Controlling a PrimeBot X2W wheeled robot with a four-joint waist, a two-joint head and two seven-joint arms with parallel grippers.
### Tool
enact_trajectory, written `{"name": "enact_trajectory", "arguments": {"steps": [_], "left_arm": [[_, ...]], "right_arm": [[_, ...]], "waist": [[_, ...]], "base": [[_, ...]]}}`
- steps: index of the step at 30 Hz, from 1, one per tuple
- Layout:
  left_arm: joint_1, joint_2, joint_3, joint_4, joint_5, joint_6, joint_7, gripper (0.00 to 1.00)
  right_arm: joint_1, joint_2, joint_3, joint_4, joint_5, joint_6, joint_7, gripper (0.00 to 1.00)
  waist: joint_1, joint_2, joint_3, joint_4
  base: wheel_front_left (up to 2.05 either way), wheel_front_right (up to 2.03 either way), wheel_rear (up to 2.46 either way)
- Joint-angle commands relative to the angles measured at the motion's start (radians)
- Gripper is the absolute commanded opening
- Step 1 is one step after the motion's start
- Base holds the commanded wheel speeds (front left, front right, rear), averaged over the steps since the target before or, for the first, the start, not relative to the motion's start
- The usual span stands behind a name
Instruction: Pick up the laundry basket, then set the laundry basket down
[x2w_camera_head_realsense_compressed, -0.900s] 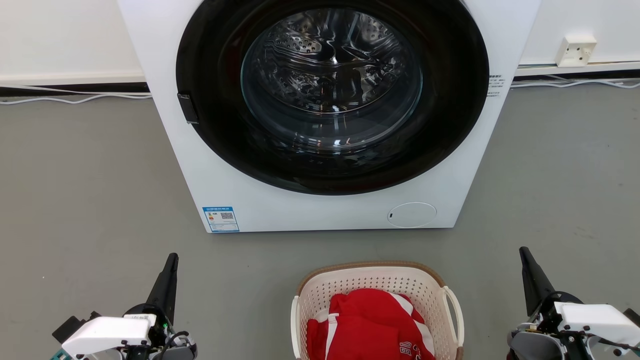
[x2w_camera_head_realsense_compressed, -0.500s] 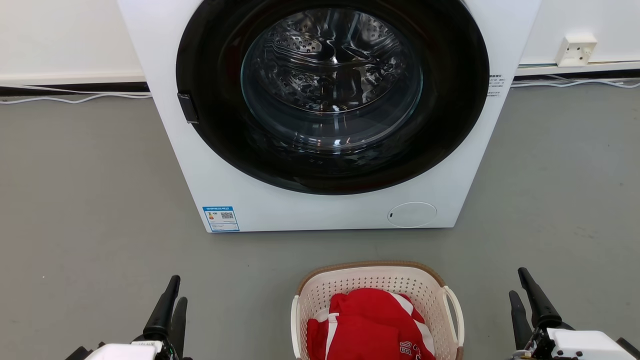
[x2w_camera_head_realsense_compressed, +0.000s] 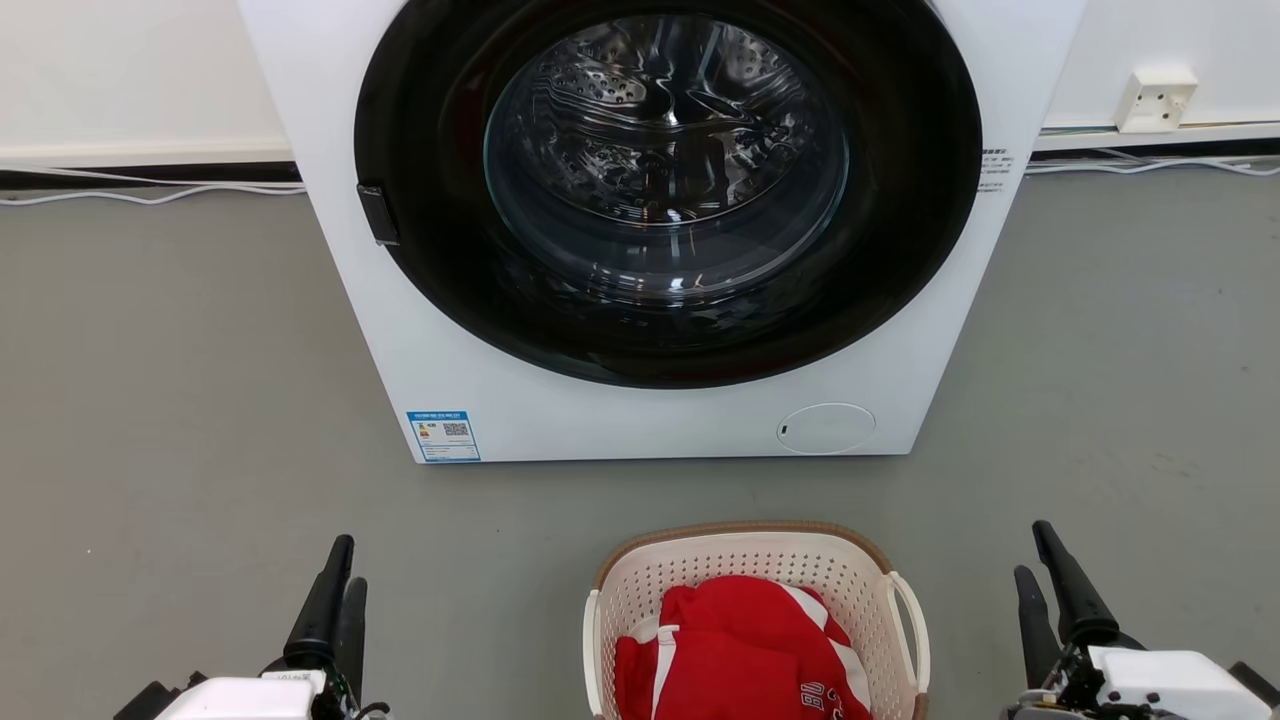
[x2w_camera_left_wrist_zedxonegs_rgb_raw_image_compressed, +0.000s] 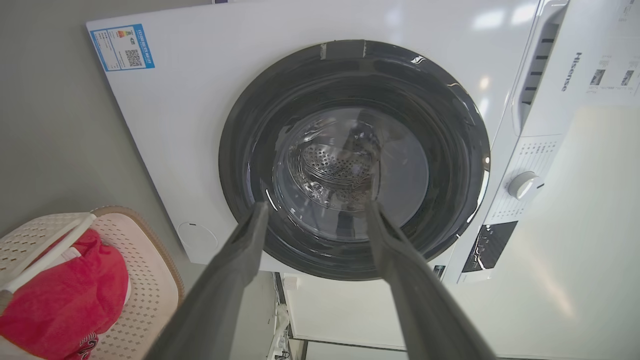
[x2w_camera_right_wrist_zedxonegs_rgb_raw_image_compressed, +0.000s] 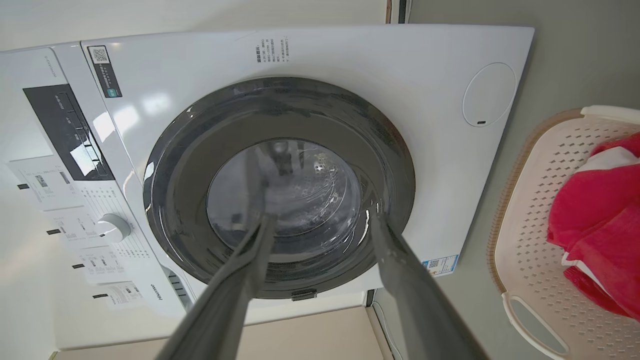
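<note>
Item one: the laundry basket (x2w_camera_head_realsense_compressed: 722, 562), which you will find at six o'clock in the head view, standing on the grey floor (x2w_camera_head_realsense_compressed: 150, 400) near the washing machine (x2w_camera_head_realsense_compressed: 640, 425) at twelve, not touching it. Contents: a red garment (x2w_camera_head_realsense_compressed: 740, 645) with white trim, heaped inside. Item two: left gripper (x2w_camera_head_realsense_compressed: 349, 568), seven o'clock, fingers spread apart, holding nothing, well apart from the basket. Item three: right gripper (x2w_camera_head_realsense_compressed: 1031, 552), five o'clock, likewise parted and empty, well apart from the basket.

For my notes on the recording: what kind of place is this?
Probably a laundry corner: a front-loading washing machine on a grey floor, with a laundry basket of red clothing before it.
</note>
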Motion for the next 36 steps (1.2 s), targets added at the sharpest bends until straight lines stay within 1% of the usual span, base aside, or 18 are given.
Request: {"name": "enact_trajectory", "arguments": {"steps": [1,10,22,29,36], "left_arm": [[-0.038,0.006,-0.001,-0.04,0.023,-0.002,-0.009,1.0],[-0.039,0.006,-0.016,-0.076,0.111,-0.003,-0.04,1.0],[-0.038,0.007,-0.044,-0.127,0.272,-0.003,-0.081,1.0],[-0.035,0.007,-0.068,-0.15,0.397,-0.004,-0.105,1.0],[-0.03,0.008,-0.091,-0.161,0.554,-0.004,-0.129,1.0]], "right_arm": [[-0.041,-0.011,0.016,-0.043,-0.009,0.002,-0.016,1.0],[-0.046,-0.041,0.068,-0.073,-0.067,0.003,-0.068,1.0],[-0.051,-0.051,0.099,-0.132,-0.176,0.003,-0.109,1.0],[-0.053,-0.066,0.131,-0.163,-0.267,0.004,-0.132,1.0],[-0.054,-0.09,0.172,-0.18,-0.391,0.004,-0.155,1.0]], "waist": [[-0.0003,0.0,0.0,0.0],[-0.0003,0.0,0.001,0.001],[-0.0003,0.0,0.003,0.001],[-0.0004,0.0,0.002,0.001],[-0.0004,0.0,0.003,0.001]], "base": [[0.0,0.0,0.0],[0.0,0.0,0.0],[0.0,0.0,0.0],[0.0,0.0,0.0],[0.0,0.0,0.0]]}}
